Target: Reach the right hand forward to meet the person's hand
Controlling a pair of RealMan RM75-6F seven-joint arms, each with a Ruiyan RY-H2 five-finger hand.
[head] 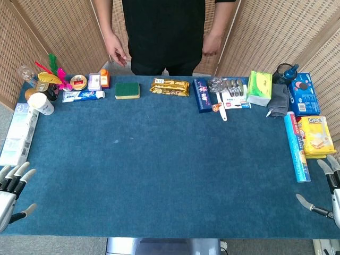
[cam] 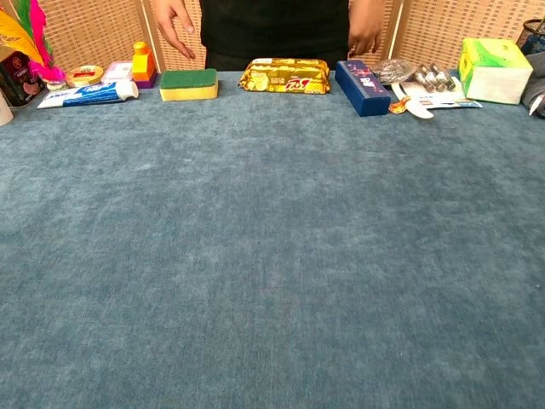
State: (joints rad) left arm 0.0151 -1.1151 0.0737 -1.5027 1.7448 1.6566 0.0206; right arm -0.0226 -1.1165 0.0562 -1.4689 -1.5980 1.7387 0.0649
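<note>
Table cover (cam: 272,256): matt blue cloth, felt-like. Snack pack (cam: 284,76): glossy foil. Screens (head: 58,32): woven wicker.

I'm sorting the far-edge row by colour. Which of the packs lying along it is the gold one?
The gold snack pack, lying flat in front of the person, between the green-topped sponge and the dark blue box. No other pack in that row is gold.

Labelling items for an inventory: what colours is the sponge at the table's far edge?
The sponge is green on top with a yellow layer beneath, clearest in the chest view.
</note>
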